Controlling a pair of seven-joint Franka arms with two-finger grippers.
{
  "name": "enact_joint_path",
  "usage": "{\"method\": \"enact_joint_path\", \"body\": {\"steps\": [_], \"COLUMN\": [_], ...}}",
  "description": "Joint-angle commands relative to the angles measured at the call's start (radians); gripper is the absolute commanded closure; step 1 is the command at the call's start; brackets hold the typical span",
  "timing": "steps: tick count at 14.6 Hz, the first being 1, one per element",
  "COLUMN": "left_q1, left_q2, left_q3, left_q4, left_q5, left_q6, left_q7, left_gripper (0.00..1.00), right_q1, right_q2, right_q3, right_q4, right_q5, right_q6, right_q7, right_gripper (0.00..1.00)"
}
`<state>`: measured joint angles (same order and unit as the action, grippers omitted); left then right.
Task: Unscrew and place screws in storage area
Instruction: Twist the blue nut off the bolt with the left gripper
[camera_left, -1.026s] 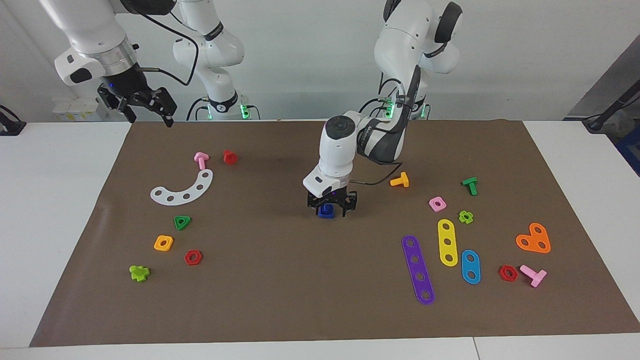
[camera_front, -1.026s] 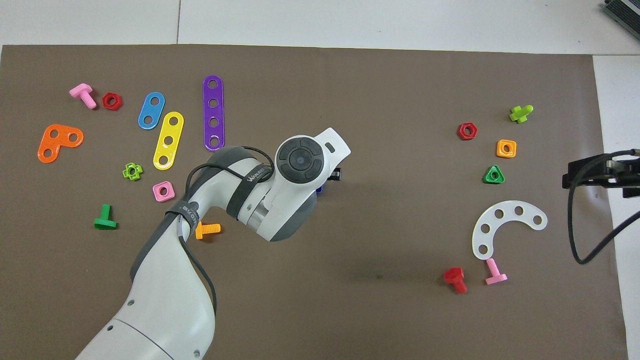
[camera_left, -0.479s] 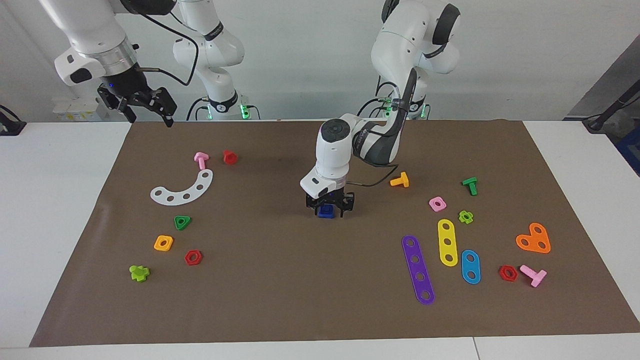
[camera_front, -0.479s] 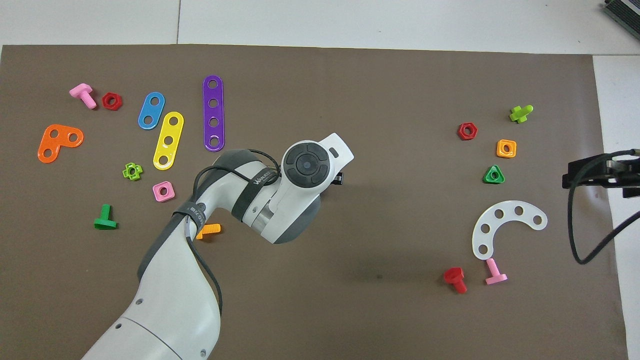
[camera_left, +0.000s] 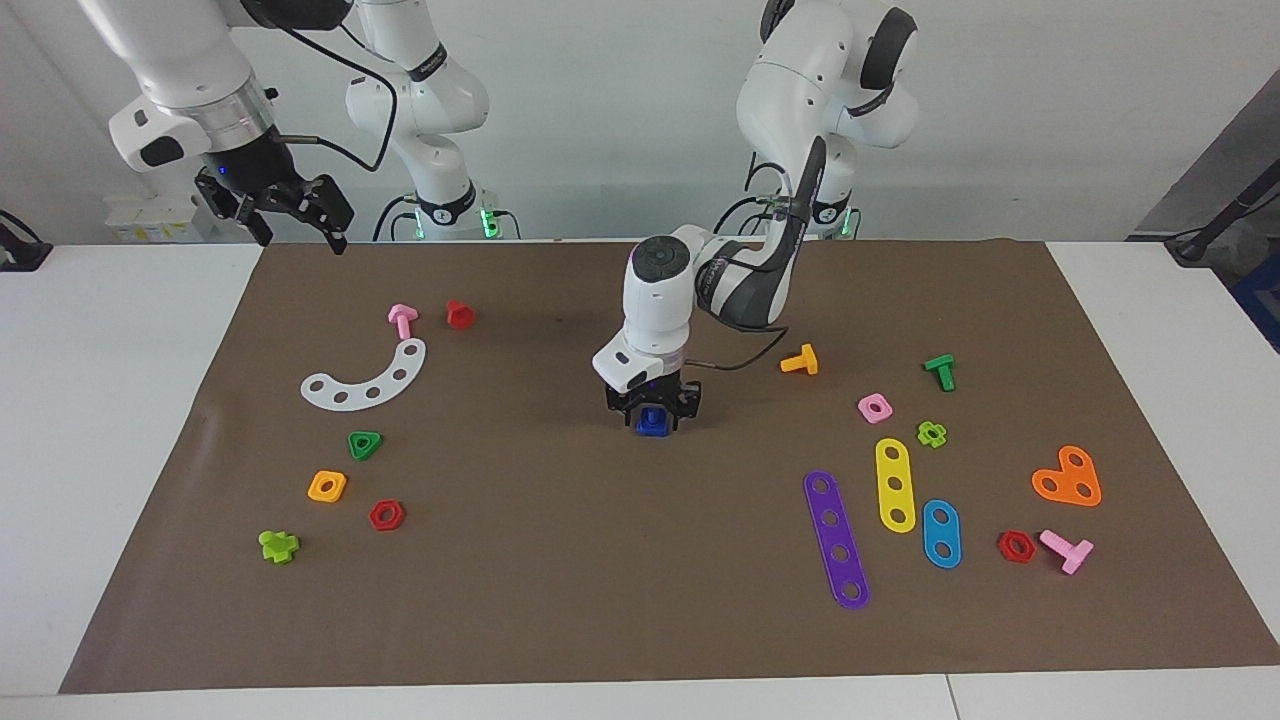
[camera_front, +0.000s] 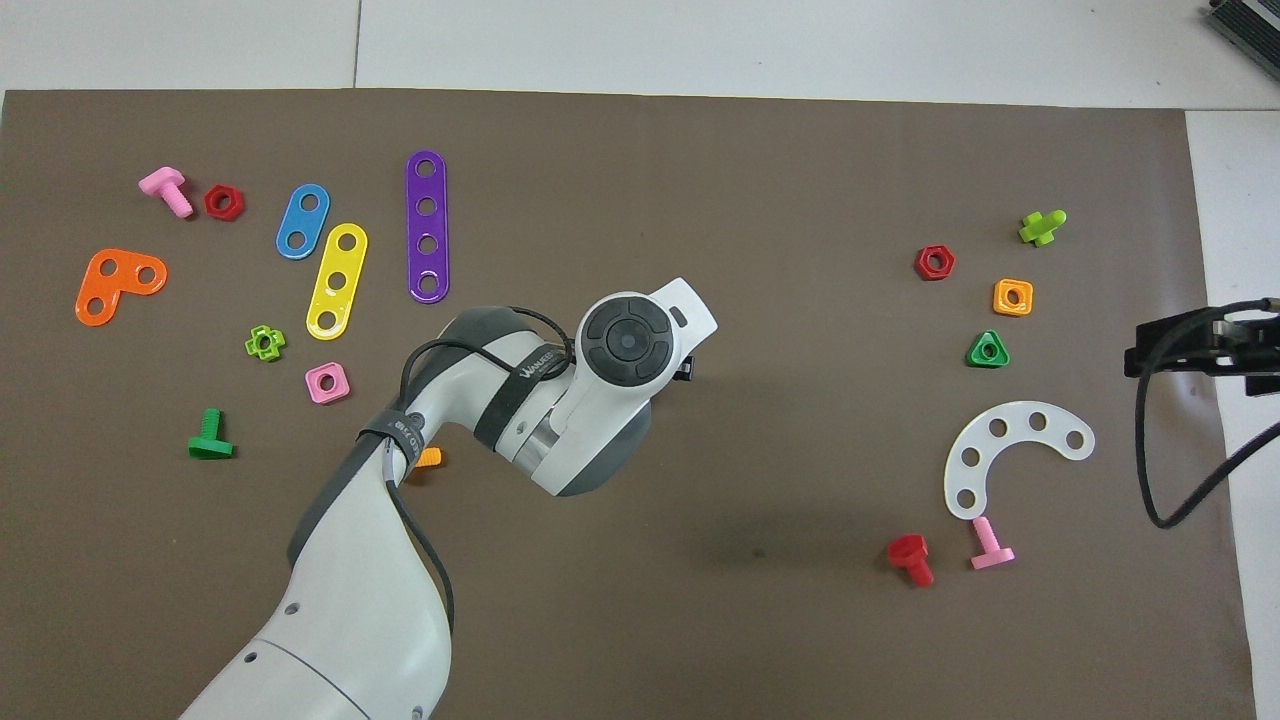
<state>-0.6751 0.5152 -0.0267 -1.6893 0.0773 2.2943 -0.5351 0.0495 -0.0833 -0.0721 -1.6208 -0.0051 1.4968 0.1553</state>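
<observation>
A small dark-blue screw (camera_left: 652, 422) stands on the brown mat (camera_left: 560, 560) near its middle. My left gripper (camera_left: 652, 408) is down directly over it, with its black links to either side of the blue piece, whose upper part is covered. In the overhead view the left arm's wrist hides the screw completely. My right gripper (camera_left: 298, 228) waits open and empty in the air, above the mat's edge at the right arm's end, and shows as (camera_front: 1200, 352) in the overhead view.
Toward the right arm's end lie a white curved strip (camera_left: 368, 378), a pink bolt (camera_left: 402, 320), a red bolt (camera_left: 460, 314) and several nuts. Toward the left arm's end lie an orange bolt (camera_left: 800, 360), a purple strip (camera_left: 836, 538), a yellow strip (camera_left: 895, 484) and other pieces.
The left arm's wrist has shifted slightly toward the right arm's end while staying down over the blue screw. The right arm has not moved.
</observation>
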Motion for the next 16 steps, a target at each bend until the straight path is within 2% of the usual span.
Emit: {"method": "enact_joint_path", "body": {"steps": [1,7,16], "left_q1": [-0.012,-0.005,0.000], "left_q2": [-0.004,-0.006,-0.004], "left_q3": [0.013,0.013,0.011], "left_q4": [-0.009,-0.016,0.000], "left_q5": [0.025,0.025,0.022], "left_q6": [-0.012,-0.022,-0.035], "left_q7": [-0.002,0.006,0.007], "left_gripper": [0.23,0.33,0.39], "right_q1": [-0.008,-0.008,-0.008], "right_q2": [-0.023,-0.023,-0.024], "right_q3": [0.008,0.008,0.008], "right_q4": [-0.027,-0.025,-0.025], "right_q5": [0.017,0.017,0.017], "right_q6": [0.016,0.017,0.017], "right_q7": [0.006,0.007,0.006], "right_gripper": [0.00,0.00,0.00]}}
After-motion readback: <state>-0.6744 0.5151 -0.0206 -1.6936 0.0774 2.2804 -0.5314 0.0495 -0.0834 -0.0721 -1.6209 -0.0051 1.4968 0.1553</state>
